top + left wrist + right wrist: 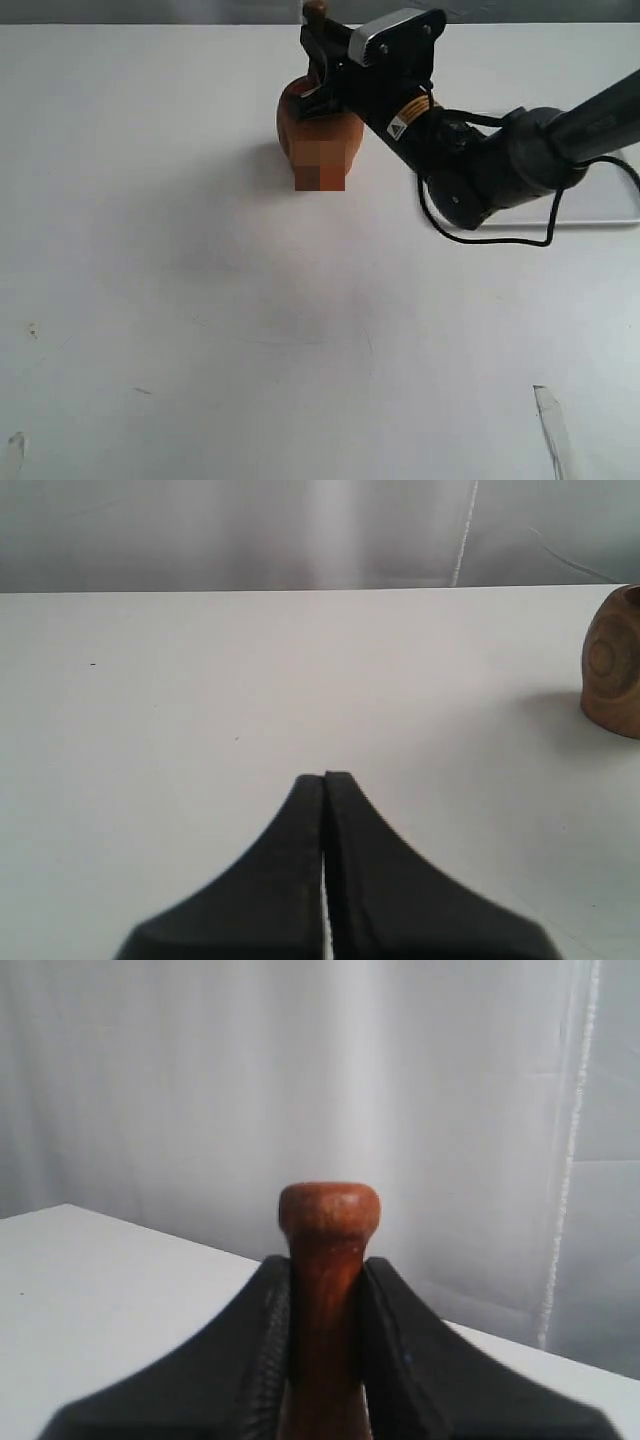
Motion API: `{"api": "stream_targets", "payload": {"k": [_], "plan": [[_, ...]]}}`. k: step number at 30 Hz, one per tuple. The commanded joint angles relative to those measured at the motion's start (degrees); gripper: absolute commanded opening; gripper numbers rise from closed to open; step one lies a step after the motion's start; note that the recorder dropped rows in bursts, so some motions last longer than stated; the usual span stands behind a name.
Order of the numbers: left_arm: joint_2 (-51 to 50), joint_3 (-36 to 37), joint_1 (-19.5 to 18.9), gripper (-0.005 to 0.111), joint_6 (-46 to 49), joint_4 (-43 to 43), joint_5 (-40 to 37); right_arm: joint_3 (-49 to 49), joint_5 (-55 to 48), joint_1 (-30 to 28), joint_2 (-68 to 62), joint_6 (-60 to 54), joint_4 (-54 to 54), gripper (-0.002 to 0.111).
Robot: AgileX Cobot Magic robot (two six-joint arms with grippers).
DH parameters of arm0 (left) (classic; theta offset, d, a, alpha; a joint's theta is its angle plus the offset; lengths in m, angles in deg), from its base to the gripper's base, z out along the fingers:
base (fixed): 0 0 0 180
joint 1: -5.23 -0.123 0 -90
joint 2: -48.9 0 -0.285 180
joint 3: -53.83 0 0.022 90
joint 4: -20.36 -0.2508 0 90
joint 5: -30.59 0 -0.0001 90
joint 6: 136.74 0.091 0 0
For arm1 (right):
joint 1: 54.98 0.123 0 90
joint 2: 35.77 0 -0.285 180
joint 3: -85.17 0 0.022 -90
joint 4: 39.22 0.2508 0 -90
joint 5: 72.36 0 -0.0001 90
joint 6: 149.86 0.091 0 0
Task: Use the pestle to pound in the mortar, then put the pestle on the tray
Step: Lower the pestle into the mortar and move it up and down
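Bright diffuse light; soft shadow beside mortar point(298, 125)

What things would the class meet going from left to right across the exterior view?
In order: mortar → tray. The pestle and the right gripper gripping it overlap the mortar, so their place in the order is unclear and they are left out.

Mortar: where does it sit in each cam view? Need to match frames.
Exterior view: mortar at upper centre, left of the tray.
Left wrist view: mortar at the right edge, cut off by the frame.
Right wrist view: not in it; only the pestle held in the right gripper.
Shared landmark: the white table, seen in all three.
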Motion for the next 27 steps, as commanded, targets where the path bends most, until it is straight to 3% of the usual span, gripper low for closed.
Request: {"api": "stream_targets", "payload": {"k": [1,9,13,22,27], "plan": [[0.07,0.03,0.44,0.000,-0.47,0.42,0.17,0.28,-1.56,-0.09,11.13,-0.26,-1.36,0.000],[0.07,0.03,0.44,0.000,-0.47,0.42,0.17,0.28,-5.68,-0.09,20.82,-0.51,-0.71,0.000],[0.07,0.03,0.44,0.000,-0.47,0.42,0.17,0.28,-8.23,-0.09,16.69,-0.96,-1.14,0.000],[0.07,0.03,0.44,0.000,-0.47,0.42,0.17,0.28,-2.38,-0.09,-1.43,-0.58,1.31,0.000],[0.07,0.03,0.44,0.000,-0.47,0.42,0.17,0.28,-1.22,-0.09,-2.45,-0.07,-0.68,0.000]]}}
